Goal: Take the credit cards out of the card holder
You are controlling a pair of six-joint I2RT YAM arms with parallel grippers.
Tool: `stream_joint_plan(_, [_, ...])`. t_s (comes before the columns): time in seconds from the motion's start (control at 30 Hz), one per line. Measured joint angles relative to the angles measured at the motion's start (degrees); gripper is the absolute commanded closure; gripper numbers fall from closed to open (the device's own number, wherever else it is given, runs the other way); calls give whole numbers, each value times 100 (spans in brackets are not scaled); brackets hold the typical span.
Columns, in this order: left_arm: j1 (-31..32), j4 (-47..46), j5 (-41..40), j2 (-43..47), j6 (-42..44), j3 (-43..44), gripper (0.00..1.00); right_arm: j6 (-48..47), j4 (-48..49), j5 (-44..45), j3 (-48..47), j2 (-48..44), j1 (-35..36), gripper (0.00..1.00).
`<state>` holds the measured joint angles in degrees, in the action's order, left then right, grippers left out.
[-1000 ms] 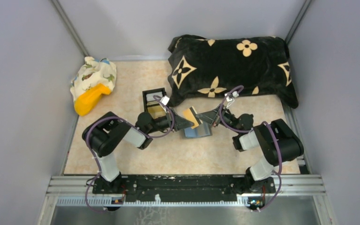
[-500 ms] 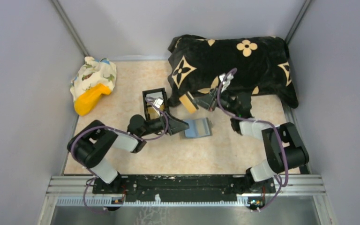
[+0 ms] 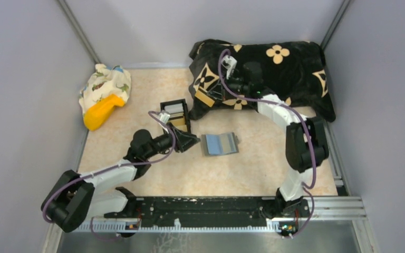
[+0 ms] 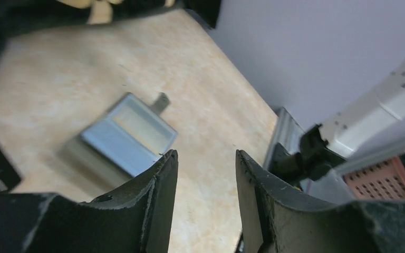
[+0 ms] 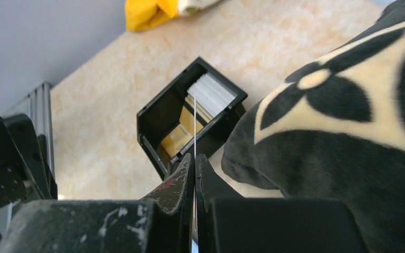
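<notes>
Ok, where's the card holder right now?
In the top view the card holder lies flat mid-table, just right of the left gripper, in front of the black pillow.

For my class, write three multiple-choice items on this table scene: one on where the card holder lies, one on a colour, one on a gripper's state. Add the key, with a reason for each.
1. Where is the card holder?
A in the black box
B flat on the table
C in the left gripper

2. What colour is the card in the right gripper?
A red
B green
C tan-gold

3. How is the left gripper?
A open and empty
B shut on the card holder
C shut on a card

Key:
1 B, it lies open on the tabletop, apart from the black box.
2 C, the top view shows it tan-gold.
3 A, its fingers stand apart with nothing between them.
</notes>
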<state>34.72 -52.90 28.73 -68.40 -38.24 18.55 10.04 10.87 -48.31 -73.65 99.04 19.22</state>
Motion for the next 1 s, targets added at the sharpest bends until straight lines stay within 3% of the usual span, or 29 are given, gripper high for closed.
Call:
stream_joint_plan(0.13, [-188, 1047, -780, 527, 315, 76, 50, -684, -955, 144, -588, 496, 426, 100])
stream_joint_plan(0.3, [-352, 2000, -1661, 817, 511, 393, 40, -1047, -1436, 326, -955, 828, 903, 100])
stream_joint_plan(0.47, [-374, 2935, -2448, 444, 796, 1113, 31, -852, -922, 570, -573, 667, 1012, 100])
stream_joint_plan(0.63, [-365, 3700, -2682, -509, 1091, 1906, 31, -411, -319, 1241, 127, 28, 852, 100])
stream_joint_plan(0.8, [-192, 4050, -3038, -1049, 1552, 2146, 33, 402, 632, 1718, 850, -894, 240, 100])
stream_joint_plan(1.0, [-131, 4153, -3486, -1488, 2094, 2369, 33, 673, 1019, 1991, 1113, -1438, -68, 100])
